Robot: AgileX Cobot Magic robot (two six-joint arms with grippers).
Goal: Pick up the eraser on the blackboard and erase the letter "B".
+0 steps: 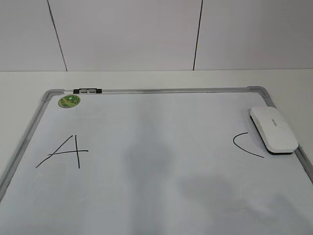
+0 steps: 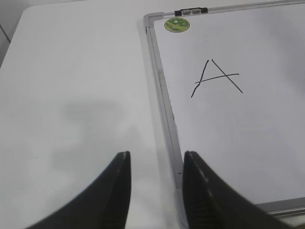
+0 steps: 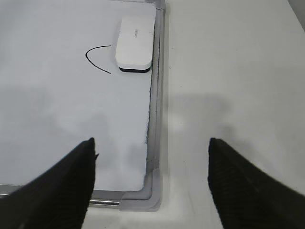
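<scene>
The white eraser (image 1: 273,130) lies flat on the whiteboard (image 1: 146,196) by its right frame, beside a black "C" (image 1: 244,144). It also shows in the right wrist view (image 3: 135,44). A black "A" (image 1: 63,152) is at the board's left. No letter "B" shows on the board; the middle is bare. My right gripper (image 3: 152,148) is open and empty above the board's near right corner (image 3: 145,198), well short of the eraser. My left gripper (image 2: 156,160) is open and empty over the board's left frame (image 2: 164,105). Neither gripper shows in the exterior view.
A round green sticker (image 1: 69,101) and a small black clip (image 1: 88,90) sit at the board's far left corner. The board lies on a white table (image 1: 156,78) with a white panelled wall behind. Bare table lies left (image 2: 71,95) and right (image 3: 233,71) of the board.
</scene>
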